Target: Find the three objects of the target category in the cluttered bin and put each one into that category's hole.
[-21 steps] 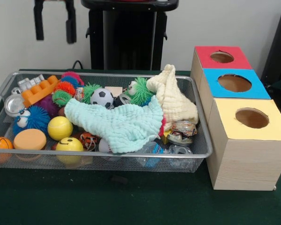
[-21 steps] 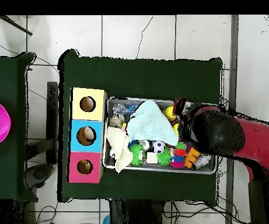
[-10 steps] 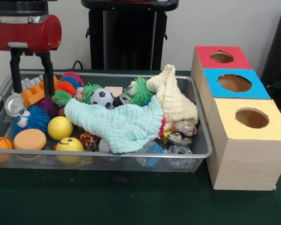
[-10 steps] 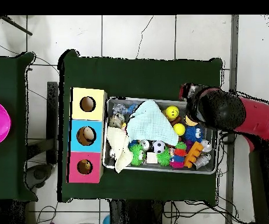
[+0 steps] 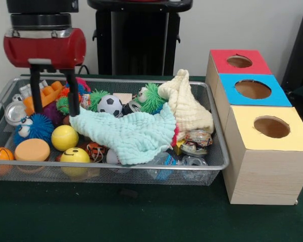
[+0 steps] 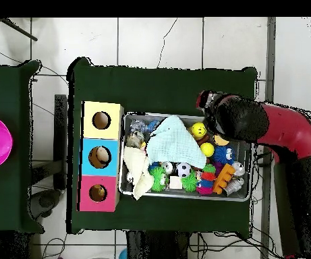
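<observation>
Red-cased, the gripper hangs with its two black fingers spread and empty over the left end of the wire bin. The purple spiky ball sits between the tips; the yellow ball lies at about five o'clock from them, the smiley ball beyond, and the mint cloth at three o'clock. The target category is not given. For a clean pick, centre over one toy and descend straight. The three-holed box stands further at three o'clock.
</observation>
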Motion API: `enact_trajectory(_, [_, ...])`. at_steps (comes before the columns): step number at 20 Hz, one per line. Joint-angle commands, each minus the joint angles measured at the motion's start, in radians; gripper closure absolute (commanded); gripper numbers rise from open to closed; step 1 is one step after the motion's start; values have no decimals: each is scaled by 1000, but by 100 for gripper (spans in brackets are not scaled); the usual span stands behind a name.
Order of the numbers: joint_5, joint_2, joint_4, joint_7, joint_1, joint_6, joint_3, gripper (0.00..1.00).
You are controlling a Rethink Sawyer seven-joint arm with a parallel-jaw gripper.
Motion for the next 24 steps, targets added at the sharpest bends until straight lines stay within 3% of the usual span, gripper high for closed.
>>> enact_trajectory(1, [-57, 29, 62, -45, 48, -18, 4, 0])
enact_trajectory(6, [-66, 46, 66, -9, 84, -56, -20, 0])
enact_trajectory(13, [-95, 189, -83, -116, 65, -74, 7, 0])
enact_trajectory(24, [-123, 186, -85, -37, 102, -84, -32, 0])
